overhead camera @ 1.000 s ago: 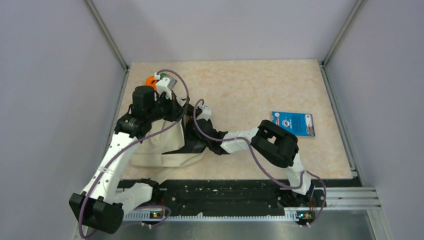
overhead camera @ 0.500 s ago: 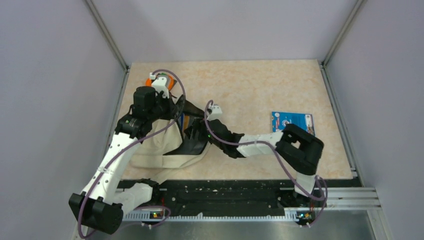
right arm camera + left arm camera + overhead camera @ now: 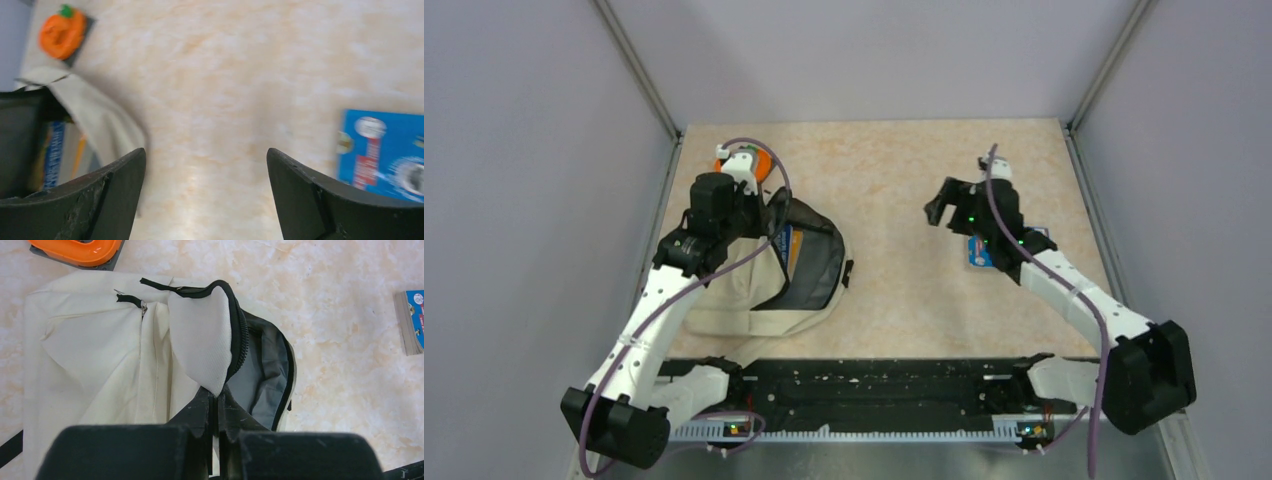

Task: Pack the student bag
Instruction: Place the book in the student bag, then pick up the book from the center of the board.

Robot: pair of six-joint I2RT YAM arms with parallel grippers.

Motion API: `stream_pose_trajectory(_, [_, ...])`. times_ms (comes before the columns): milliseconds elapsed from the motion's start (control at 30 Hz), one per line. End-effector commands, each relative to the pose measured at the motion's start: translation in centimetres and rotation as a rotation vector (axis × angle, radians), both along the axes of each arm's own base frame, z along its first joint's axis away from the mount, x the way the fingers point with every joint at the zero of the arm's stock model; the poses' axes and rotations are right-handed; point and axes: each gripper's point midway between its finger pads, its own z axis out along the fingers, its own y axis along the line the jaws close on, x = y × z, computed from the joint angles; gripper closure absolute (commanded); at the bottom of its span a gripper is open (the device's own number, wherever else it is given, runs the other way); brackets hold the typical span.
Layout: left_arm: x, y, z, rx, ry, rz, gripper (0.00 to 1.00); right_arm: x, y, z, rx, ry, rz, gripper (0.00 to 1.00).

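Cream fabric with black zipper trim, the student bag [image 3: 744, 300] lies flat at the near left of the table [image 3: 904, 170]. Its mouth gapes toward the right and a little far, so that the dark lining shows. Its long axis seems to run slantwise, from the closed bottom at the near left to the open mouth nearer the middle of the table, though the slumped cloth makes this hard to fix exactly. The left gripper [image 3: 214, 402] has its fingers pressed together on the pale flap [image 3: 205, 340] at the zipper edge and holds it lifted, which props the opening wide. Inside the mouth a thin booklet spine [image 3: 785, 245] in blue and orange shows against the lining, so I judge one item to be packed already. Well apart, on the right side of the table, the right gripper [image 3: 206, 157] hangs with its fingers spread wide and nothing between them, above bare table just to the left of the blue booklet [image 3: 385, 155]. The step in hand looks like fetching that booklet. The next move, as I judge it, calls for shifting right over it, coming down and working a finger against one edge, since it lies flat on the table, then carrying it to the held-open mouth. An orange pumpkin-shaped piece [image 3: 724, 162] sits at the far left, just beyond the bag.
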Motion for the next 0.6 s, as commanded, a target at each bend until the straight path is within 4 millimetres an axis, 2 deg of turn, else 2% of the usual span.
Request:
stream_pose_trajectory(0, [0.7, 0.1, 1.9, -0.009, -0.072, 0.016, 1.0, -1.4, -8.9, -3.6, -0.115, 0.191, -0.12, 0.11])
stream_pose_trajectory(100, [0.8, 0.0, 1.6, -0.013, -0.061, 0.013, 1.0, -1.4, -15.1, -4.8, -0.078, 0.225, -0.299, 0.11])
stream_pose_trajectory(200, [0.8, 0.0, 1.6, -0.017, -0.06, 0.013, 1.0, -2.4, -20.6, -6.5, -0.078, 0.25, -0.492, 0.1])
stream_pose_trajectory(300, [0.8, -0.1, 1.7, -0.021, -0.059, 0.009, 1.0, -3.9, -24.6, -8.3, -0.055, 0.277, -0.648, 0.08])
stream_pose_trajectory(400, [0.8, -0.1, 1.6, -0.021, -0.058, 0.011, 1.0, -5.3, -27.4, -10.4, -0.004, 0.311, -0.772, 0.08])
stream_pose_trajectory(567, [0.7, -0.2, 1.6, -0.024, -0.057, 0.009, 1.0, -6.4, -28.8, -12.1, -0.048, 0.342, -0.832, 0.08])
